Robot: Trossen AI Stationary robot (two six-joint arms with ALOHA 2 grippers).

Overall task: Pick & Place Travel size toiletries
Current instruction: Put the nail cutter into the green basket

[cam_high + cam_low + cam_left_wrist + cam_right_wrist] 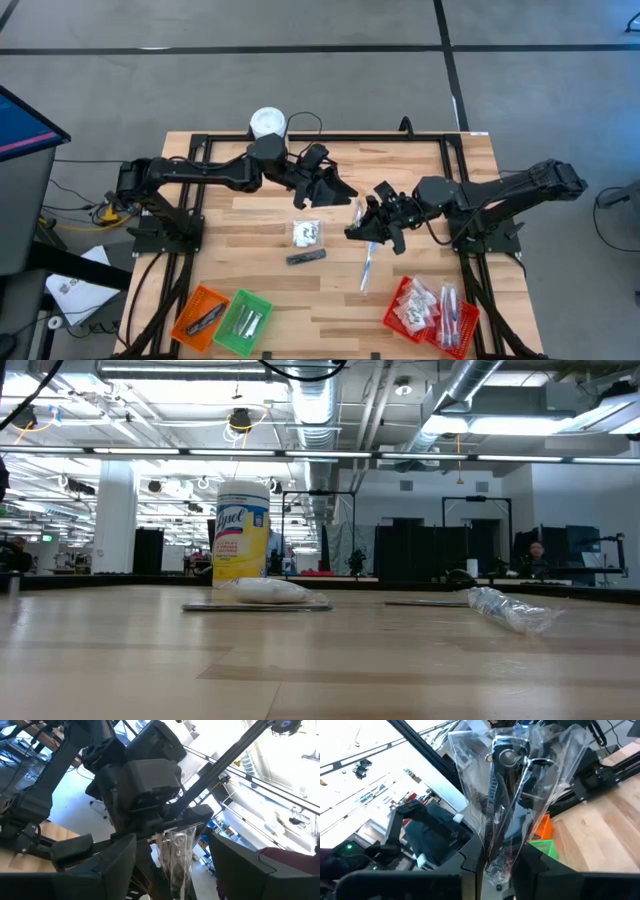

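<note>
My right gripper hangs above the table's middle, shut on a clear-wrapped travel size toiletry. My left gripper faces it, open; its fingers frame the wrapped item without touching it. Four more toiletries lie flat on the wood: a white sachet, two dark narrow ones and a silvery stick. Neither gripper shows in the low view. My right gripper pinches the clear wrapper's near end between its two fingers. The fingers lie roughly level and point toward the left gripper. The wrapped item sticks out ahead of them along their line and is lifted clear of the table.
A yellow canister with a white lid stands at the far edge. Orange and green mesh baskets sit at the near left. Red baskets holding several toiletries sit at the near right. A black frame rail borders the table.
</note>
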